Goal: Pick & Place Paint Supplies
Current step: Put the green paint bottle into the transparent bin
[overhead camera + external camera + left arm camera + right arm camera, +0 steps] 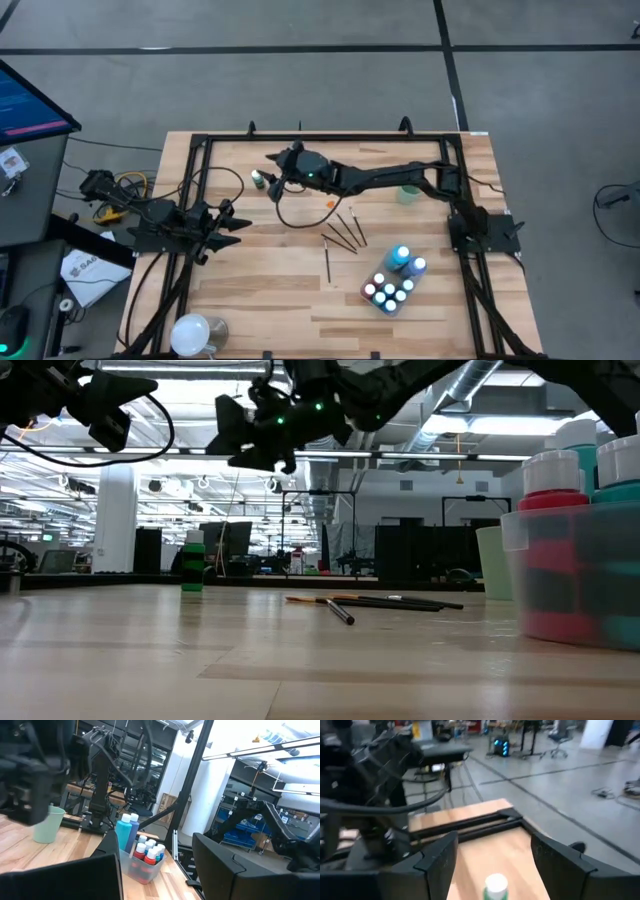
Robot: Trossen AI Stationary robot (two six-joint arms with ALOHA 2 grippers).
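High view: a lone green bottle is seen just left of the right gripper.

A white cap tops the small green bottle, standing upright at upper centre-left, ahead of the spread, empty fingers, untouched. The right arm is stretched leftward across the table. Brushes lie at centre; other bottles are gathered in a tub lower right. The left gripper is parked at left, open.

A lone bottle stands near the table's far left edge. Paintbrushes lie at centre. The tub of bottles sits right of them, the cup behind it.
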